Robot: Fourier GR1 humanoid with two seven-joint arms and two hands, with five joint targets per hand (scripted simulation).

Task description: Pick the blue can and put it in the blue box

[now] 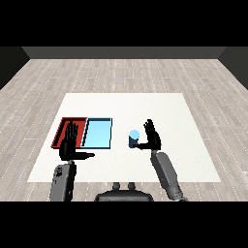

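Head view: white table [184, 160] on a wood-plank floor. Red tray [63, 127] and light blue tray [98, 133] lie side by side at table left, red outermost, touching or nearly so. Both look bare inside, though the left hand covers part of the red one.

Blue can [134, 139] stands upright on the table right of the blue tray, clearly apart from it, near the table middle. Light blue top, darker body.

Right hand [151, 136] is just beside the can on its right side, fingers straight and spread upward, thumb reaching toward the can's lower part. Thumb may touch the can; cannot tell for sure. Fingers are not curled round it, so no grasp yet.

Left hand [70, 144] sits over the near edge of the red tray, fingers straight and apart pointing away, thumb stuck out to the right. Holds nothing.

Step, as judged: approach/pre-grasp on the can; pick not done, can still on the table. Next move calls for curling the fingers round the can, lifting, then carrying it left over the blue tray and setting it down inside, clear of the tray's near wall.
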